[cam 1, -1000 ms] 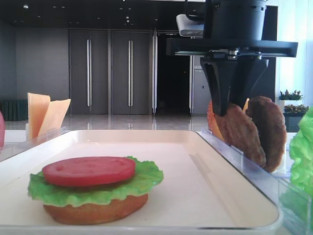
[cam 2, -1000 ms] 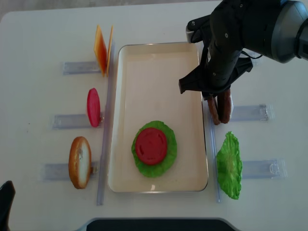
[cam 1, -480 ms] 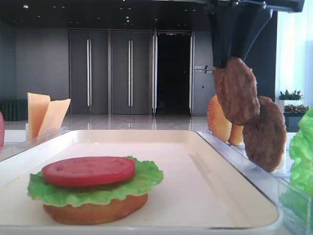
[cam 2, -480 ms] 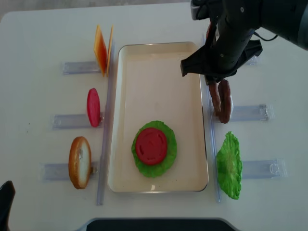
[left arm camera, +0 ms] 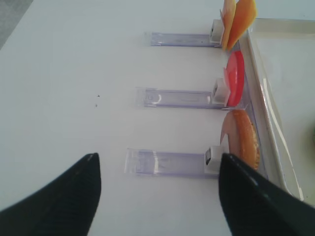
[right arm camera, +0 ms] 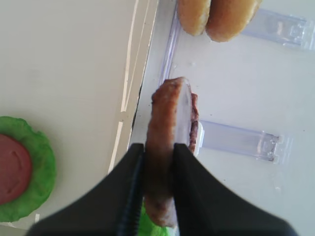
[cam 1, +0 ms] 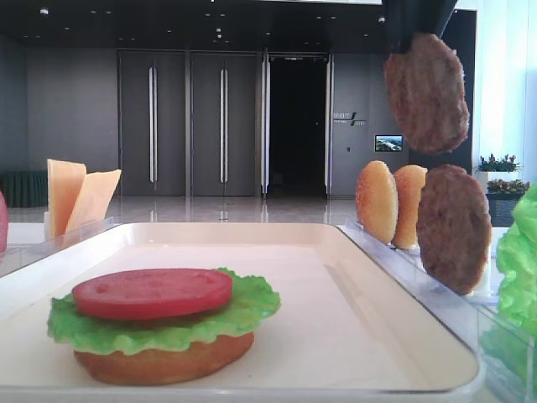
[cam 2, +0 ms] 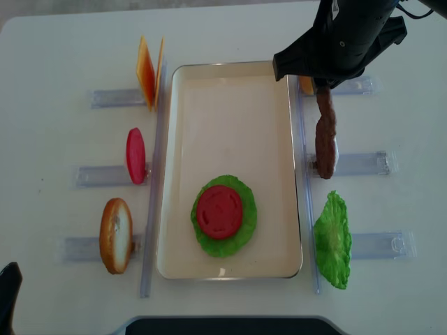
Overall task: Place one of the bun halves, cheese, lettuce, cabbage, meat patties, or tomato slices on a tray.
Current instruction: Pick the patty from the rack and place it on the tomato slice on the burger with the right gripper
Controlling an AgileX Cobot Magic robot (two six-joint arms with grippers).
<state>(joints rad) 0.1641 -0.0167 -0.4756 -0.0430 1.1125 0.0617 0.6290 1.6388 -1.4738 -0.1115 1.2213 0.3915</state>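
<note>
Since the stack at lower left of the cream-white rectangular tray (cam 1: 369, 277) — bun base, frilly green lettuce (cam 1: 168, 323), red tomato slice (cam 1: 153, 292) — awaits meat, carry it leftward and lower flat; the right gripper (right arm camera: 156, 155) pinches the rough brown patty (right arm camera: 165, 142) edge-on at upper right, high above its rack; the left gripper's (left arm camera: 157, 196) fingers are spread.

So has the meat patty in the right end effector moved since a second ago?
Yes. The held meat patty has gone up: it was down in the rack beside the other patty and now hangs clear above it, gripped by the right end effector.
</note>
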